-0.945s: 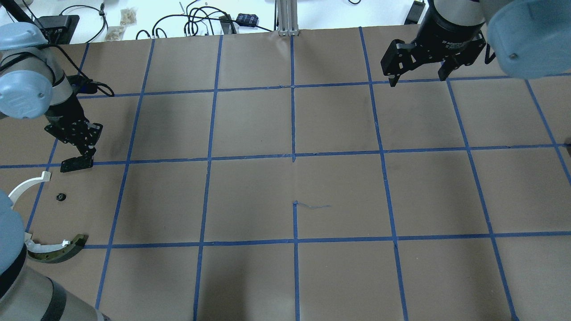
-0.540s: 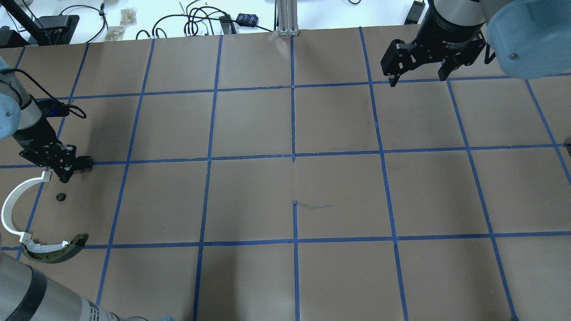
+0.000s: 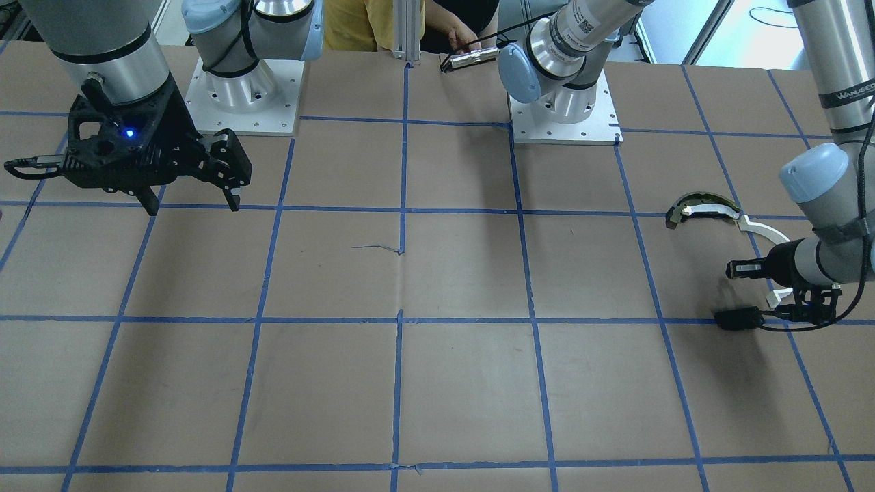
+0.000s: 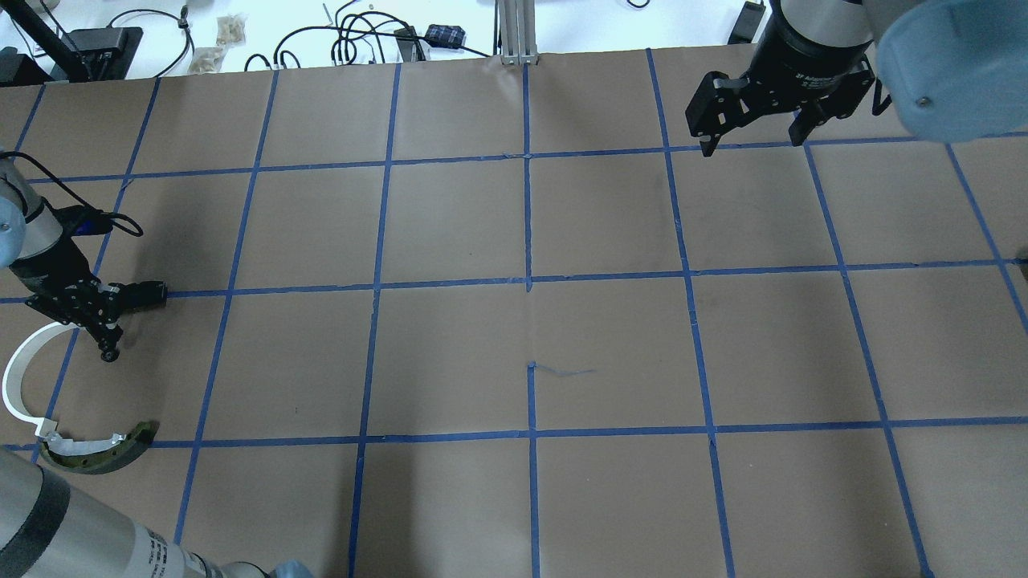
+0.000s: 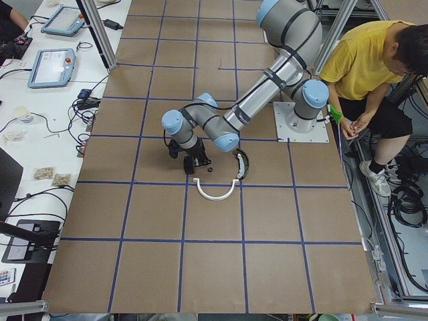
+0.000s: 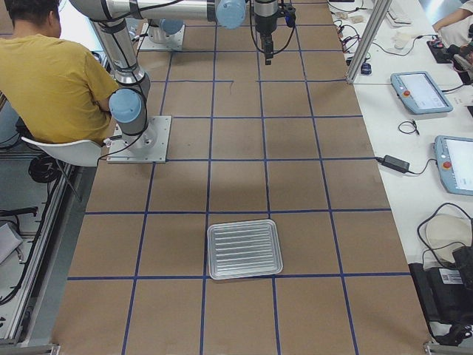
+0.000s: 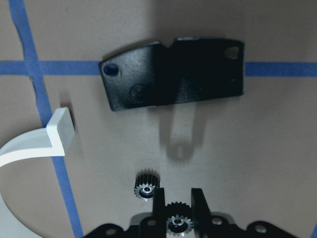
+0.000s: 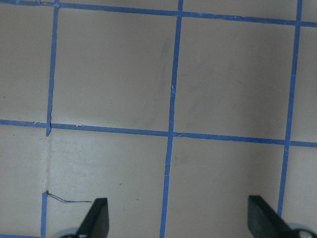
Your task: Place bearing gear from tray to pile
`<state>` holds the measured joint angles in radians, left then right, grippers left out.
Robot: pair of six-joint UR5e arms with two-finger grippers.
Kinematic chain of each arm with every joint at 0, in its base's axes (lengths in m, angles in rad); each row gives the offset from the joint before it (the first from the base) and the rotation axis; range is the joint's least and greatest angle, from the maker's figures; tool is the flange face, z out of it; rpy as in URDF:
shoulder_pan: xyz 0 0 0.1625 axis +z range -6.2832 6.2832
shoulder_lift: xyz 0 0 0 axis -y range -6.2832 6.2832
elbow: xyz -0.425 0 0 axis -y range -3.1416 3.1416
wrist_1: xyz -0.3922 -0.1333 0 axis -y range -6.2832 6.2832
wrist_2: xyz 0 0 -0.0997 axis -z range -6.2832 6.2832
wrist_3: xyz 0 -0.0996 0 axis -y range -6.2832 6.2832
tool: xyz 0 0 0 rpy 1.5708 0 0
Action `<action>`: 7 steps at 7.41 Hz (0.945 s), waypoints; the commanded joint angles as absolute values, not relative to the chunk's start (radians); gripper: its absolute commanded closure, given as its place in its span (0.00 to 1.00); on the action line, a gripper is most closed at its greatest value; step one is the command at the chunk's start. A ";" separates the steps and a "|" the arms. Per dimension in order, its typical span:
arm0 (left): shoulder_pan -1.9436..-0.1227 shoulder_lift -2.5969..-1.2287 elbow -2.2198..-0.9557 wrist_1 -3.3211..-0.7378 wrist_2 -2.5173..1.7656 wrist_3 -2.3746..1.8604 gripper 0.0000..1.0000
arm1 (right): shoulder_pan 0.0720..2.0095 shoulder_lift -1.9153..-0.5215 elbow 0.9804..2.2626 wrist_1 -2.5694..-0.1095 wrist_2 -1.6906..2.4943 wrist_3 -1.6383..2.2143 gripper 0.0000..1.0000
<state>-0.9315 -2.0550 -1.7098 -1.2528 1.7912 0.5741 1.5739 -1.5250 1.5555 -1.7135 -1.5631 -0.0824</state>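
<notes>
Left gripper (image 4: 104, 347) beside white arc strip (image 4: 8, 384)

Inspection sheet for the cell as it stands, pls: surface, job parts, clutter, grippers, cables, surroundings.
surface: table covered in brown paper with a blue tape grid.
job's things: bearing gear in the left gripper; second gear on the paper beside it; flat black plate, white arc strip and olive-edged piece close by; tray at the other end, no parts visible in it.
clutter: nothing seen.
grippers: left low, apparently shut on the gear; right gripper open, empty.
cables: black cable loops off the left wrist; bench cables beyond the table.
surroundings: seated person behind the robot bases; pendants on the side bench.
</notes>
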 commanded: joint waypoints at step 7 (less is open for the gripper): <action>-0.927 -2.074 -1.712 -1.250 1.790 0.563 0.00 | 1.572 -1.526 1.555 -1.713 -1.565 -0.080 0.00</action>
<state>-0.9252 -2.0738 -1.7119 -1.2502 1.7919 0.5634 1.5730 -1.5253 1.5555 -1.7135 -1.5638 -0.0810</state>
